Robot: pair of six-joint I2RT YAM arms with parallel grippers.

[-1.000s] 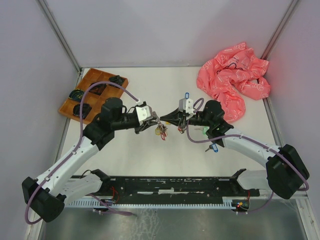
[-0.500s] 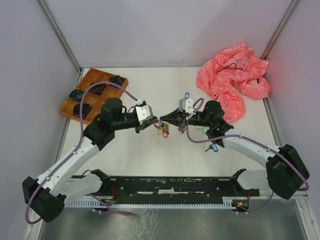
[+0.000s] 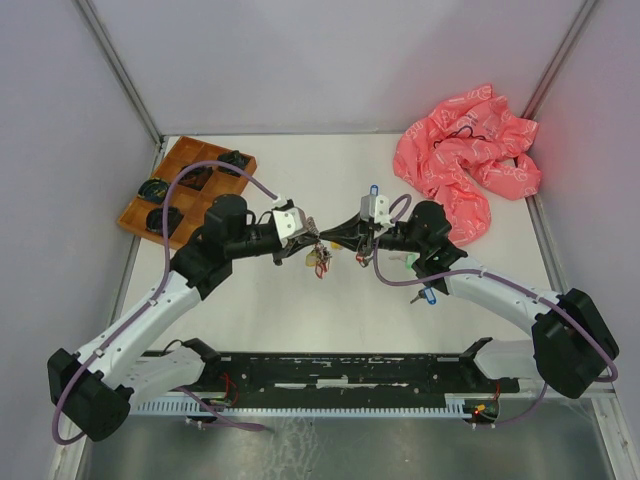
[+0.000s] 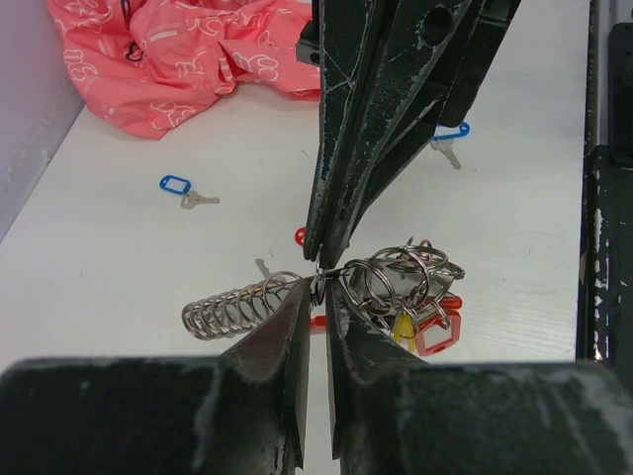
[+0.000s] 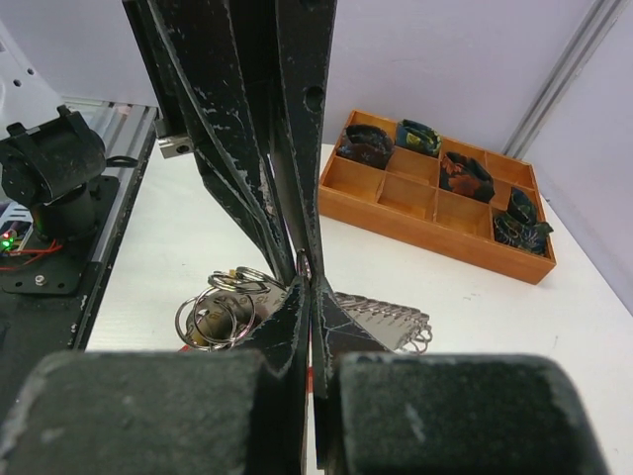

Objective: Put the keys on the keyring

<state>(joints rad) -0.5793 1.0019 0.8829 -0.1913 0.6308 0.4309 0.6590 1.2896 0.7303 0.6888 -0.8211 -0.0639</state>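
Note:
The keyring [image 3: 320, 257], a cluster of silver rings with a wire coil and red and yellow tags, hangs well above the table between both grippers. In the left wrist view its rings [image 4: 406, 277] sit right of my fingers and its coil [image 4: 232, 307] left. My left gripper [image 4: 318, 289] is narrowed onto one small ring. My right gripper [image 5: 308, 287] is shut on that same ring from the opposite side, tip to tip. Loose keys with blue tags lie on the table [image 4: 176, 185] [image 4: 450, 132], also seen from above [image 3: 374, 190] [image 3: 429, 296].
A wooden tray [image 3: 190, 185] with dark coiled items stands at the back left, also in the right wrist view [image 5: 435, 203]. A crumpled pink cloth [image 3: 468, 160] lies at the back right. Grey walls close in the table on three sides.
The left gripper's jaws have narrowed onto the ring and edged toward the right gripper. The hanging cluster has swung slightly. The right gripper has stayed shut.

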